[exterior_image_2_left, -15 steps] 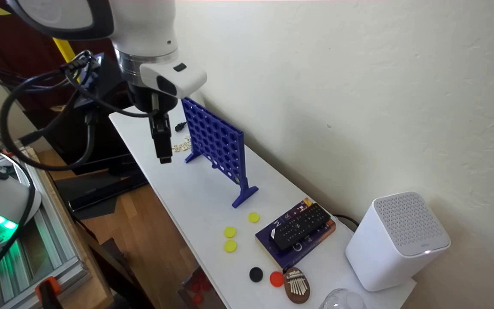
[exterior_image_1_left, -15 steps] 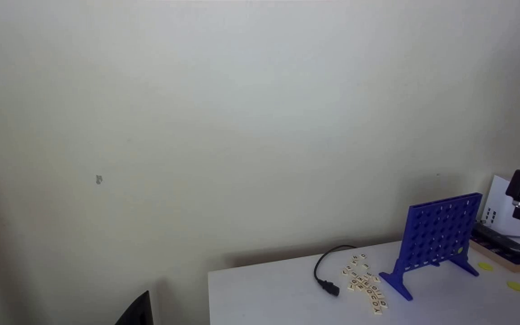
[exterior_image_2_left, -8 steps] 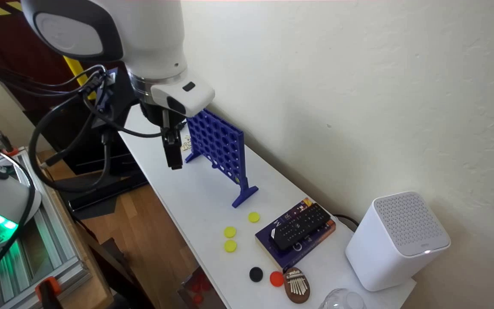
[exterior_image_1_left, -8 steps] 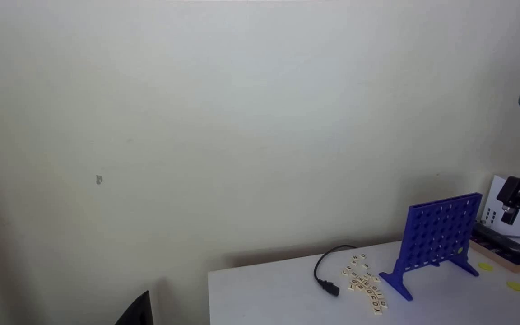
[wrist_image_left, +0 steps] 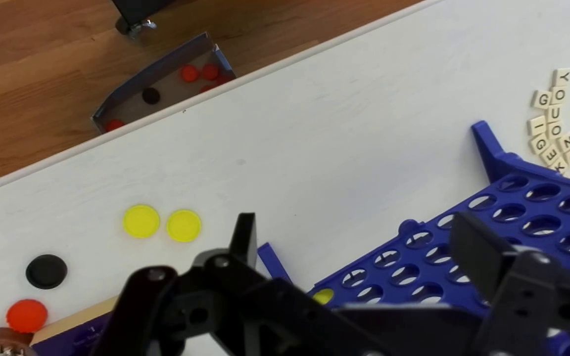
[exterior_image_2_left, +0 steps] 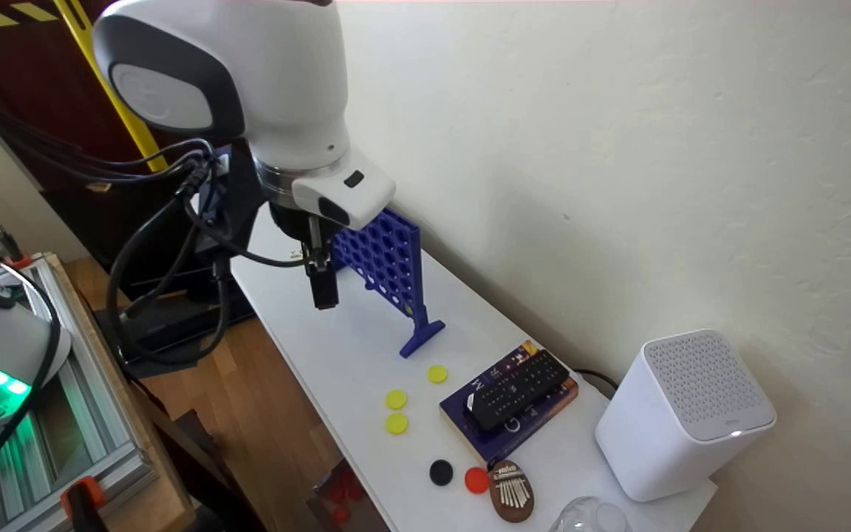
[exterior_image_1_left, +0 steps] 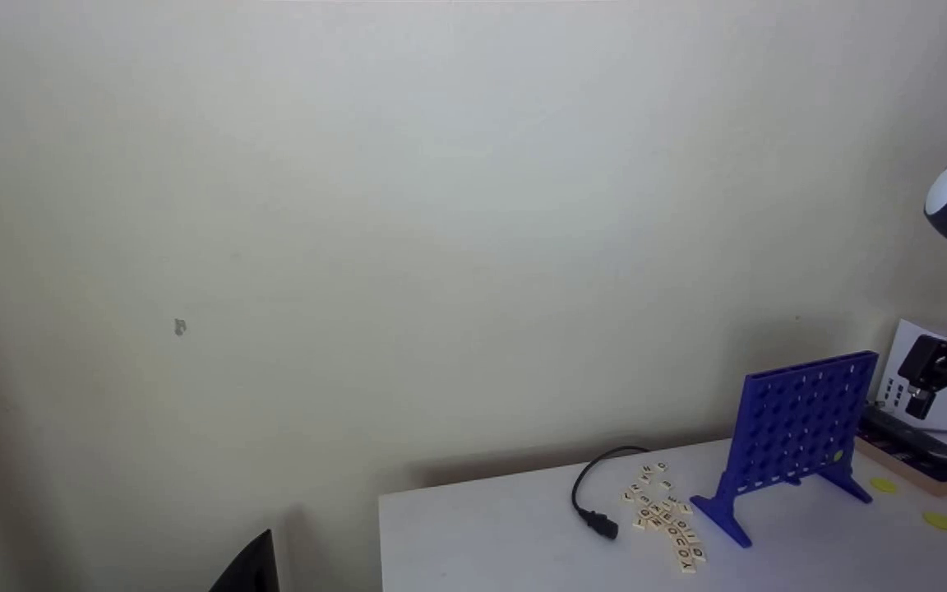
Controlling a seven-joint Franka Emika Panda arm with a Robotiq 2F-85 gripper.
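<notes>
In an exterior view, the blue Connect Four rack (exterior_image_2_left: 388, 258) stands upright on the table (exterior_image_2_left: 344, 355), its long axis running from upper left to lower right, roughly parallel to the table's long edge. In the wrist view that axis slants from lower left to upper right. The feet (exterior_image_1_left: 722, 520) lie crosswise to it. One end of the rack points toward the letter tiles (wrist_image_left: 555, 113), the opposite end toward the book (exterior_image_2_left: 492, 440), which carries a black remote control (exterior_image_2_left: 518, 388). A yellow disc (wrist_image_left: 323, 296) sits in the bottom row at the book end. The claw (wrist_image_left: 356, 237) is open, its fingers spread apart, and points down above the table, near the rack.
</notes>
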